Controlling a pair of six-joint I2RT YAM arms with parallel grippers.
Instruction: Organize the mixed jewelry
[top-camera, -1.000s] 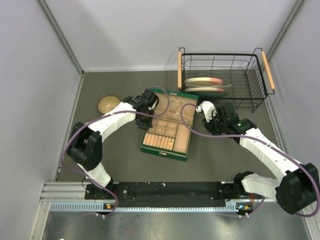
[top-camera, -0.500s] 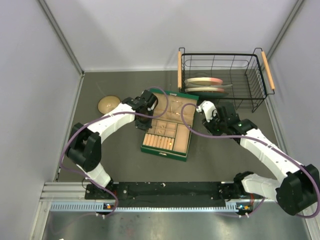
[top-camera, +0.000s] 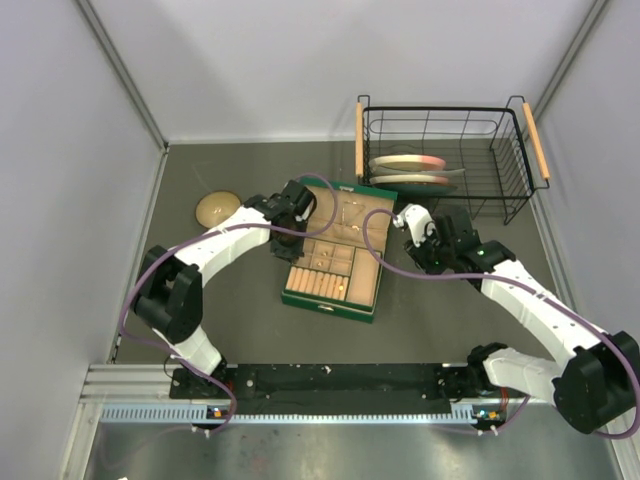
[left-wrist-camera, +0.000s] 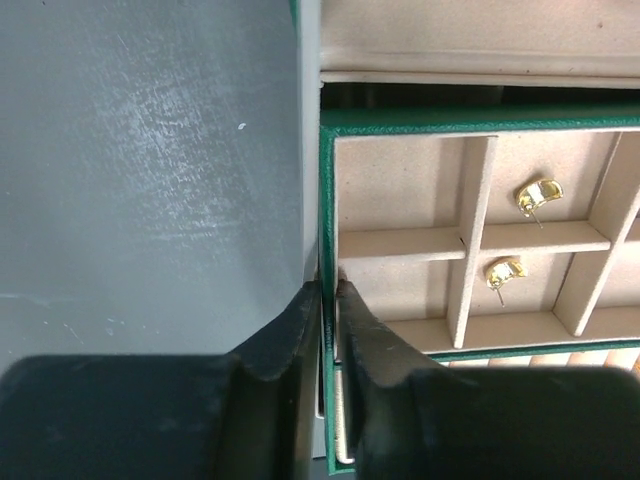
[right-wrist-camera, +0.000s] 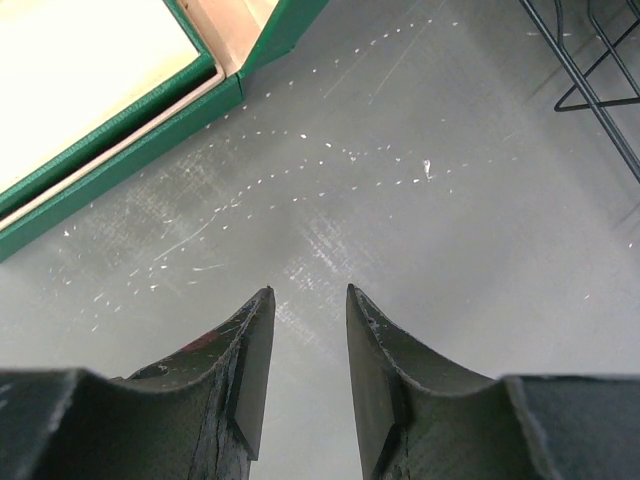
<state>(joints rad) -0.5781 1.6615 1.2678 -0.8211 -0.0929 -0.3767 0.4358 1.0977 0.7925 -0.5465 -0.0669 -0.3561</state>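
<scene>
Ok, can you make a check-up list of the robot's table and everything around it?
Surface: dark grey table, scratched, white specks.
Job's things: gold earring and second gold earring, in separate beige compartments of the open green box.
Clutter: round wooden bowl; black wire basket holding flat plates.
Grippers: left gripper pinching the box's side wall; right gripper open over bare table.
Cables: purple cable looping above the box.
Surroundings: plain grey walls.
</scene>
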